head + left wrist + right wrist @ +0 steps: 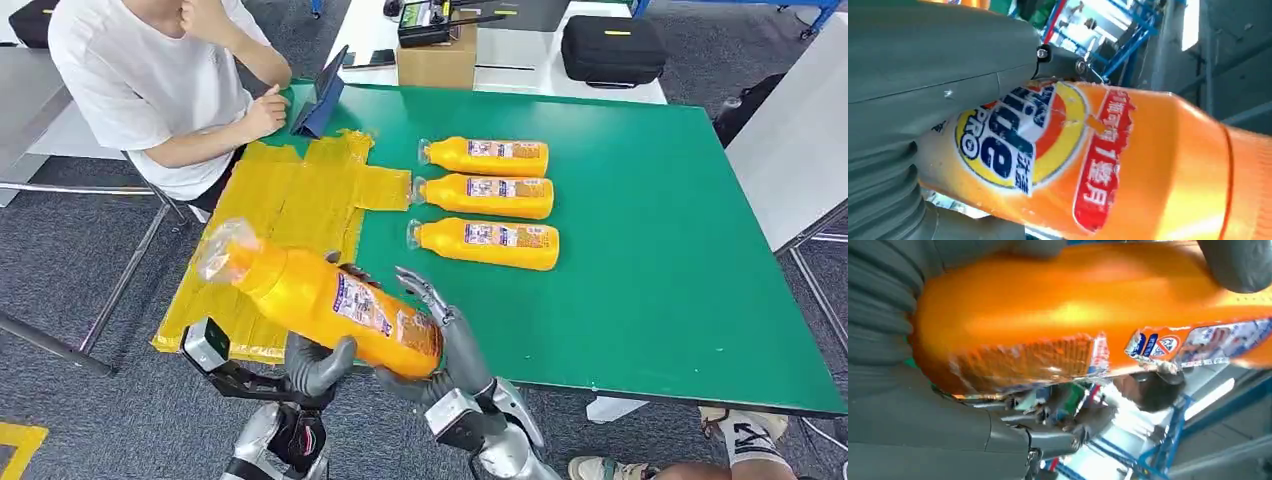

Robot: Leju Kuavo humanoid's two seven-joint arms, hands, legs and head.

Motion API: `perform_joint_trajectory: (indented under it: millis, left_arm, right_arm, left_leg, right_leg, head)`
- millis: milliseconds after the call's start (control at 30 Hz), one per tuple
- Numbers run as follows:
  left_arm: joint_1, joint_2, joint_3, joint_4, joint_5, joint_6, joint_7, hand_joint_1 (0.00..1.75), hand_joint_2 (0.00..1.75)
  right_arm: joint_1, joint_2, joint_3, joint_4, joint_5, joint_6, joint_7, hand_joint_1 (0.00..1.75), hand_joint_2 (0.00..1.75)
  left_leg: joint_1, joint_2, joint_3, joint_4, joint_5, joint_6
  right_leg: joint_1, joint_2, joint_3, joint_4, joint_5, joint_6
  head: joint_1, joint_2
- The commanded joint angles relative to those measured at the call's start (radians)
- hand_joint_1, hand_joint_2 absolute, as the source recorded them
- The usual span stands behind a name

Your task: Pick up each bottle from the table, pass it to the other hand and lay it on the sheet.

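Head view: left hand [318,362] holds 1 bottle [325,298] beside the sheet [290,200]; early release may drop it.

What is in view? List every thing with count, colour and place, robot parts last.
Held detergent bottle: one, orange, clear cap, in the air over the table's near-left edge, in the left hand.
Detergent bottles on table: three, orange, lying side by side, caps toward the sheet.
Sheet: one, yellow, on the table's left side.
Table: one, green.
Tablet: one, dark blue, propped at the far-left corner.
Cardboard box: one, brown, beyond the table.
Case: one, black, beyond the table.
Person: one, white shirt, seated far left.
Left robot hand: grey, under the bottle.
Right robot hand: grey, at the bottle's base.
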Motion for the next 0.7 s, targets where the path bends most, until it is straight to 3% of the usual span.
perform_joint_trajectory:
  millis: [33,167,200,400,533,600,700]
  left_arm:
    - [-0.024,0.02,-0.016,0.041,0.004,-0.02,0.008,1.75,1.75]
    - [-0.015,0.02,0.0,0.032,-0.029,0.021,0.003,1.75,1.75]
    - [-0.013,0.019,0.015,0.025,-0.092,0.095,-0.008,1.75,1.75]
    - [-0.012,0.033,0.101,-0.004,-0.342,0.376,-0.049,1.75,1.75]
    - [-0.015,0.03,0.105,-0.006,-0.345,0.376,-0.044,1.75,1.75]
    - [-0.03,0.054,0.107,-0.014,-0.663,0.671,-0.1,1.75,1.75]
    - [-0.06,0.072,0.151,0.017,-0.762,0.733,-0.088,1.75,1.75]
  right_arm:
    - [-0.045,-0.011,0.004,0.06,-0.012,0.007,0.015,0.0,1.75]
    - [-0.027,-0.01,-0.026,0.018,-0.039,0.011,0.013,0.0,1.75]
    - [-0.01,-0.016,-0.038,-0.013,-0.045,0.003,0.005,0.0,0.0]
    - [0.085,-0.057,-0.064,-0.216,-0.008,-0.104,-0.061,0.0,0.0]
    - [0.086,-0.056,-0.062,-0.224,-0.006,-0.104,-0.053,0.0,0.0]
    - [0.088,-0.079,-0.037,-0.311,-0.037,-0.201,-0.068,0.0,0.0]
    - [0.084,-0.121,-0.012,-0.452,-0.094,-0.313,-0.068,0.0,0.0]
  left_leg:
    - [0.001,0.001,0.004,-0.001,-0.001,-0.001]
    - [0.001,0.002,0.007,0.0,-0.003,-0.002]
    - [0.001,0.001,0.005,-0.001,-0.002,-0.001]
    - [0.001,0.0,0.005,-0.001,-0.002,-0.001]
    - [0.001,0.0,0.003,-0.001,-0.001,-0.001]
    - [0.001,0.001,0.004,0.0,-0.002,-0.001]
    - [0.001,0.001,0.004,0.001,-0.003,-0.002]
  right_leg:
    - [0.001,0.001,0.004,-0.001,-0.001,-0.002]
    - [0.002,0.0,0.007,-0.001,-0.002,-0.003]
    - [0.001,0.0,0.005,-0.001,-0.001,-0.002]
    - [0.001,-0.001,0.005,-0.001,-0.002,-0.002]
    - [0.001,-0.001,0.003,-0.001,-0.001,-0.002]
    - [0.002,0.0,0.004,-0.001,-0.001,-0.002]
    - [0.002,-0.001,0.004,0.001,-0.002,-0.003]
  head:
    - [0.0,0.0]
    - [0.0,0.0]
    - [0.0,0.0]
    - [0.0,0.0]
    - [0.0,0.0]
    - [0.0,0.0]
    - [0.0,0.0]
